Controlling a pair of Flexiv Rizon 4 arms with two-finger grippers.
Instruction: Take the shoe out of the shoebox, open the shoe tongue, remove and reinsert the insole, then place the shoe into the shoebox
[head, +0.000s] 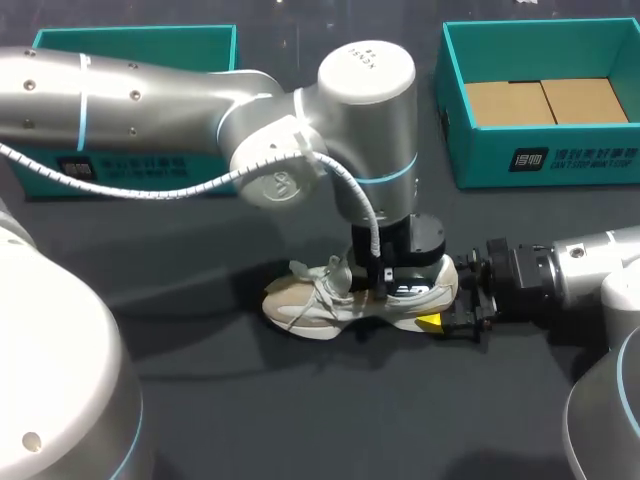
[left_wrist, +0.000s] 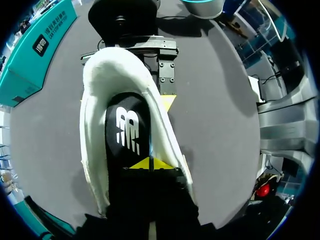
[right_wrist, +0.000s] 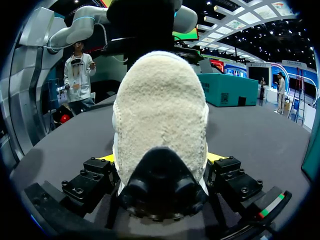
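A cream and beige sneaker (head: 320, 300) lies on its sole on the dark table, toe to the left and heel to the right. My left gripper (head: 385, 290) comes down from above into the shoe's opening. In the left wrist view its yellow tips (left_wrist: 150, 163) are pressed together, shut, on the heel end of the black insole (left_wrist: 127, 132) inside the shoe (left_wrist: 95, 100). My right gripper (head: 440, 318) comes in low from the right. Its fingers stand wide on both sides of the fuzzy heel (right_wrist: 160, 110) and hold it.
The open teal shoebox (head: 550, 160) with a cardboard bottom stands at the back right. A second teal box part (head: 120, 170) sits at the back left, partly hidden behind my left arm. Bare table lies in front of the shoe.
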